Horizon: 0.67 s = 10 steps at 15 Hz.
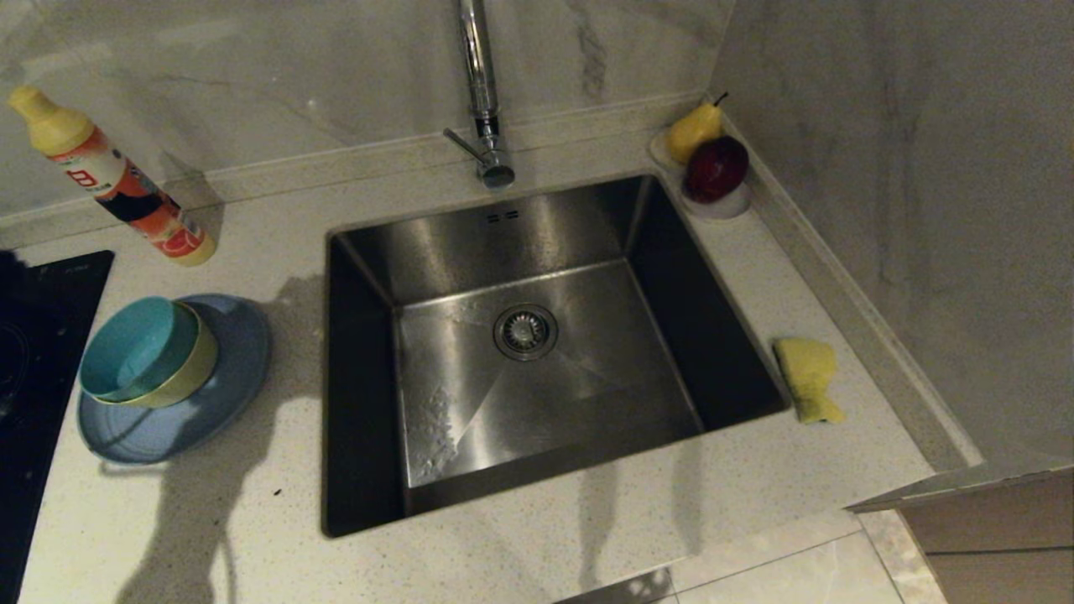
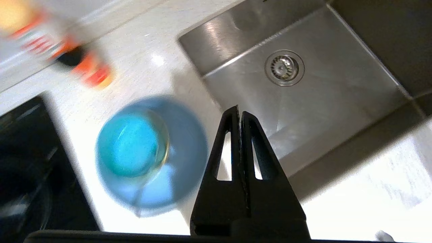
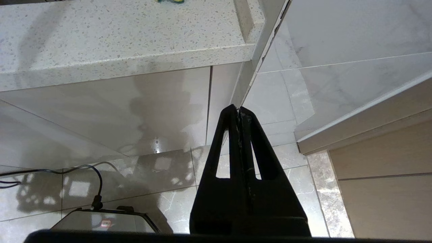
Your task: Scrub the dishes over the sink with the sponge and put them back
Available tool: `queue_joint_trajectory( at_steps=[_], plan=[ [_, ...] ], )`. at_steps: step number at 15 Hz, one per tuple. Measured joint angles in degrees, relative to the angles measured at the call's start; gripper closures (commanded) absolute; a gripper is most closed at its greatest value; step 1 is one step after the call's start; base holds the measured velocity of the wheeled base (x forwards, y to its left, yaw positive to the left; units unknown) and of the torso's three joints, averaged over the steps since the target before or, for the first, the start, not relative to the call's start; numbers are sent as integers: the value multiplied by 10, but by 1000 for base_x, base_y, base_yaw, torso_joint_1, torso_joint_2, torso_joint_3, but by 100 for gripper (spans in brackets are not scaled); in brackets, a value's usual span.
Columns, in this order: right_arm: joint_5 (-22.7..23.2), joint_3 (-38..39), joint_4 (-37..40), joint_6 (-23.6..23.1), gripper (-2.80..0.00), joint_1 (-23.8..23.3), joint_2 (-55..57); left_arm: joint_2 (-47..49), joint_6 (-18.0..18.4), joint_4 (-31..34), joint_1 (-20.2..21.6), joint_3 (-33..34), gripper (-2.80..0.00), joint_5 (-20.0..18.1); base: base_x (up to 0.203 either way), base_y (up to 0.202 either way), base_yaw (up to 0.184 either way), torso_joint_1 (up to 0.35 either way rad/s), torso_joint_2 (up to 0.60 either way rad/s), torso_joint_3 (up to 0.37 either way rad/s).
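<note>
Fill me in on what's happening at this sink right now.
Nothing is being handled yet. The teal bowl sits nested in the yellow bowl on the blue plate, left of the empty sink. The sponge lies on the counter to the sink's right. The left gripper hangs shut and empty above the counter between dishes and sink; the right gripper, also shut, is parked just beyond the counter's edge.

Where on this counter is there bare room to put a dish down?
Free: the speckled counter strip in front of the steel sink, and in front of the yellow sponge. Crowded: left side, stacked bowls on the slate-blue plate.
</note>
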Motion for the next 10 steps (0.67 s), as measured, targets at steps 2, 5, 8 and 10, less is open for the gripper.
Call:
queue_joint_trajectory(
  at_steps=[2, 5, 8, 10],
  plan=[
    [0, 0, 0, 1, 0, 0, 0, -121, -22, 0, -2, 88, 0, 18, 0, 0, 0, 0, 0, 0],
    [0, 0, 0, 1, 0, 0, 0, -283, -52, 1, -11, 239, 0, 51, 0, 0, 0, 0, 0, 0],
    [0, 0, 0, 1, 0, 0, 0, -414, -69, -2, -16, 377, 0, 94, 0, 0, 0, 0, 0, 0],
    [0, 0, 0, 1, 0, 0, 0, -461, -92, -42, -18, 457, 0, 126, 0, 0, 0, 0, 0, 0]
  ],
)
